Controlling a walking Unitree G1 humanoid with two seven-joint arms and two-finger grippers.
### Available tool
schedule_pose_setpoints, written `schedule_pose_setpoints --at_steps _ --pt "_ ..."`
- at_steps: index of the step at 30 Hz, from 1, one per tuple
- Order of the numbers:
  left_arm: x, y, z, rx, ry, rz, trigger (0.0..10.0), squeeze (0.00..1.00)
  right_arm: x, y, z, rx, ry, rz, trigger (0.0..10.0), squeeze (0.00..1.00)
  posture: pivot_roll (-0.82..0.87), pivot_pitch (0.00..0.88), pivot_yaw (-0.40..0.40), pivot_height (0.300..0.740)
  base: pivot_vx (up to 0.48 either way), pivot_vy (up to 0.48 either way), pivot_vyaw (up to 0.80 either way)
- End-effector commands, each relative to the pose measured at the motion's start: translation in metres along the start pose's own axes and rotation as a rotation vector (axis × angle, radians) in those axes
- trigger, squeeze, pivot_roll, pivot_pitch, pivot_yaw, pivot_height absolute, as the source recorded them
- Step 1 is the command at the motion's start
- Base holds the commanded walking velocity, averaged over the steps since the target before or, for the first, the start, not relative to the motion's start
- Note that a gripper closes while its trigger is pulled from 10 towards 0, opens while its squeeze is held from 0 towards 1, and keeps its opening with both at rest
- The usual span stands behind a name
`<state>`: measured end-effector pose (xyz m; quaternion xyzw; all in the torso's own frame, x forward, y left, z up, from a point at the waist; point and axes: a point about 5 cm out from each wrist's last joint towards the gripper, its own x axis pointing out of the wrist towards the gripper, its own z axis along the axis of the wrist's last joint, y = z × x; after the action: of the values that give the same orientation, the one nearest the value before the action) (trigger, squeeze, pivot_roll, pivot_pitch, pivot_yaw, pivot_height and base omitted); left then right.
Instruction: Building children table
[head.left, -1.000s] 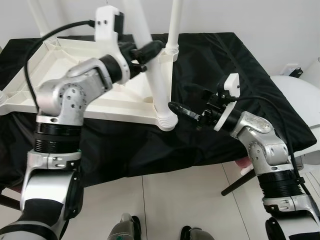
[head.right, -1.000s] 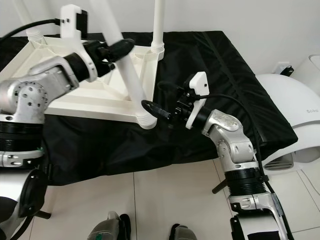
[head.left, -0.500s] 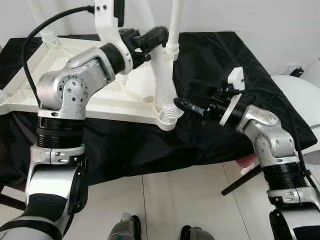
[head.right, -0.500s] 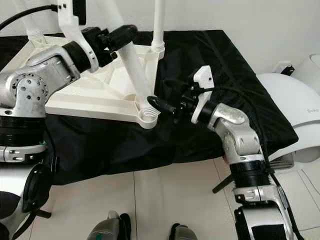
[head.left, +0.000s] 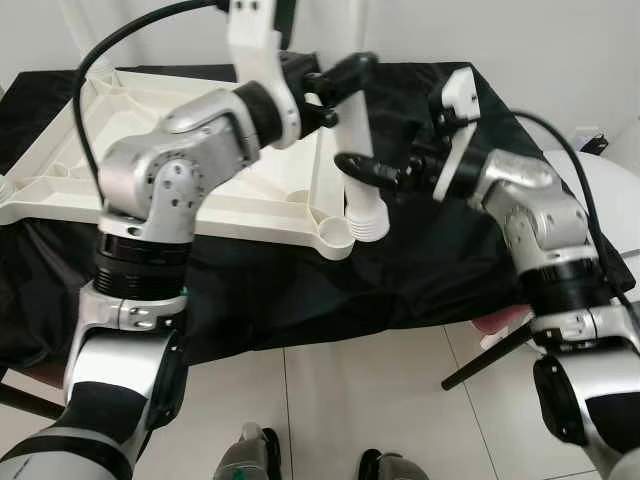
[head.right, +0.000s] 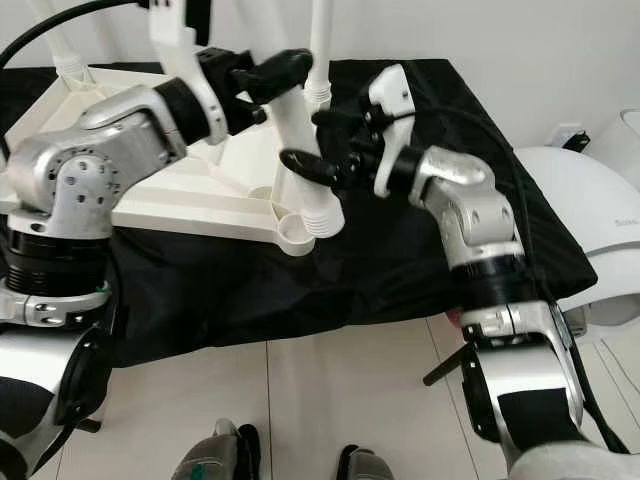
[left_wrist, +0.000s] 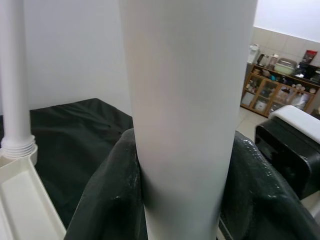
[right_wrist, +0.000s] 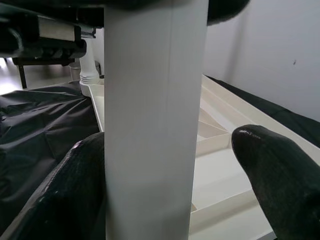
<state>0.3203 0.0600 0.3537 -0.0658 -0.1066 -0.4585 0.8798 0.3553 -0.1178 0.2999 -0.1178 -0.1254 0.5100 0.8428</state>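
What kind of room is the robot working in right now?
Probably a room in a home: white tiled floor, plain white wall, and a wooden cabinet of household items in the background. The upturned white table top lies on a black cloth.

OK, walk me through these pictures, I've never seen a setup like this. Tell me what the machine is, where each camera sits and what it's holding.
This is a humanoid robot with two silver arms, each ending in two long black fingers. Two pictures come from cameras in its head, looking down; the other two sit on its wrists, looking along the fingers.

A white table top lies upside down on a black cloth, with legs already standing in both far corners. The left gripper is shut on a loose white table leg high up. The right gripper reaches in lower down, one finger either side of the leg. Its ribbed end hangs just beside the near corner socket.
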Motion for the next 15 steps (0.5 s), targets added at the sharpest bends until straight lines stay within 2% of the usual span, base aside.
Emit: schedule_pose_setpoints --at_steps 1,15 --pt "0.002 -0.011 0.008 0.049 -0.013 -0.079 10.0 0.00 0.001 0.000 -0.006 0.010 0.040 0.015 10.0 0.00 0.04 0.109 -0.059 0.740 0.000 0.000 0.00" --pt "0.007 -0.023 0.013 0.104 -0.005 -0.127 10.0 0.00 0.006 -0.001 -0.016 0.033 0.159 0.084 10.0 0.00 0.04 0.110 -0.060 0.740 0.000 0.000 0.00"
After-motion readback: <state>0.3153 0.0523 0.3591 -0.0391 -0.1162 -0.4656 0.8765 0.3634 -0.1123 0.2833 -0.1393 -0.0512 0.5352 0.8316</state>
